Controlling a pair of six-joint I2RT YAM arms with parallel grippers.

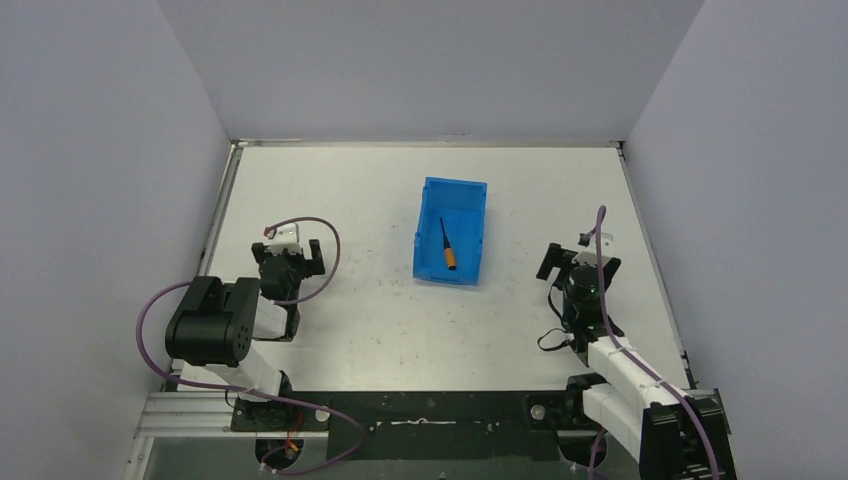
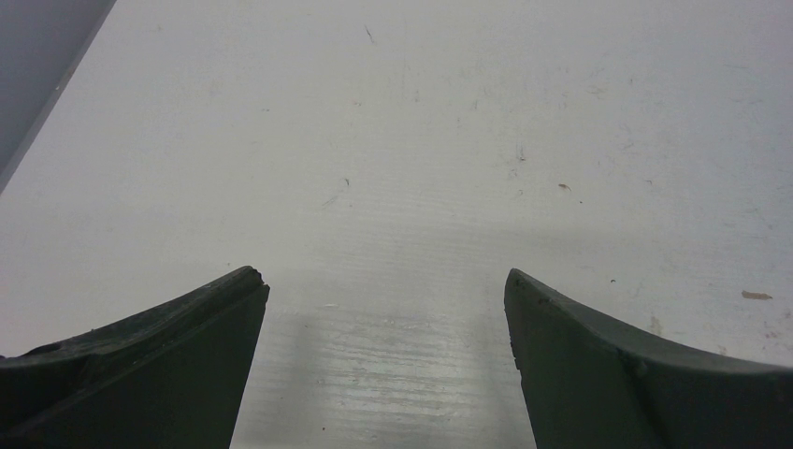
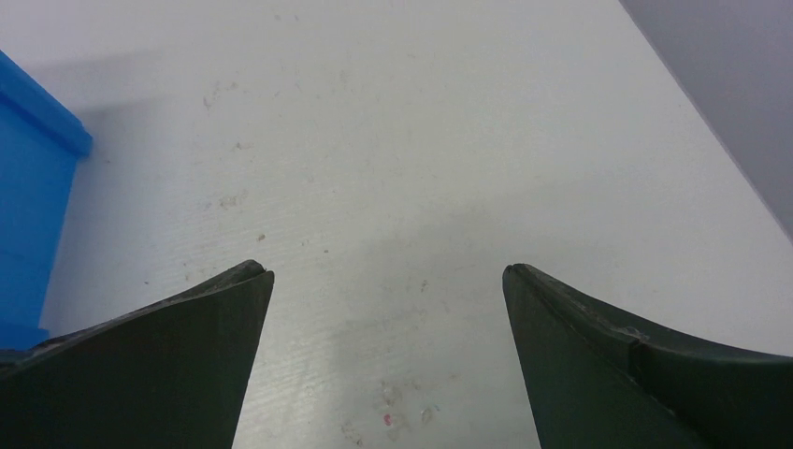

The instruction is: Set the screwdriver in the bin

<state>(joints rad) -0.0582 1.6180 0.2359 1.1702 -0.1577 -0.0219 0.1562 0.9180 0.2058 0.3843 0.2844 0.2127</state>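
Note:
The screwdriver point(image 1: 448, 247), with an orange handle and a thin black shaft, lies inside the blue bin point(image 1: 428, 196) in the middle of the table, handle toward the near end. My left gripper point(image 1: 289, 252) is open and empty at the left, well apart from the bin; in the left wrist view point(image 2: 385, 277) only bare table lies between its fingers. My right gripper point(image 1: 579, 255) is open and empty to the right of the bin. In the right wrist view point(image 3: 387, 271) the bin's corner point(image 3: 33, 178) shows at the left edge.
The white table point(image 1: 350, 330) is enclosed by grey walls at the left, back and right. A raised rim point(image 1: 222, 205) runs along its left edge. Purple cables loop from both arms.

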